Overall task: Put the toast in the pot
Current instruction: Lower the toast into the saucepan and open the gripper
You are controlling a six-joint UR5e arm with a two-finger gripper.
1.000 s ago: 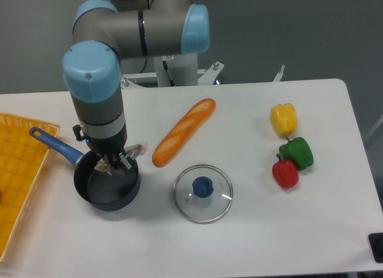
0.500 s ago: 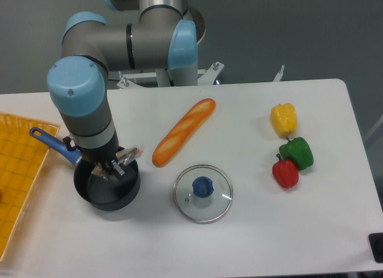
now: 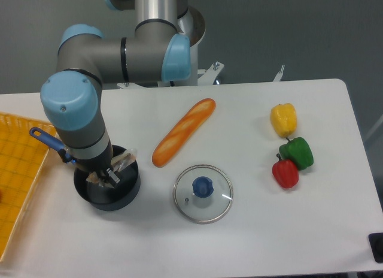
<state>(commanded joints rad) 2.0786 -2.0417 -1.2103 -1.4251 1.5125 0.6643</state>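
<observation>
- While the gripper (image 3: 103, 175) is hanging over the pot (image 3: 108, 185), it is pinching the toast (image 3: 123, 161) near the rim.
- If released off-centre, the toast is risking catching the rim and sliding onto the desk (image 3: 269, 230).
</observation>
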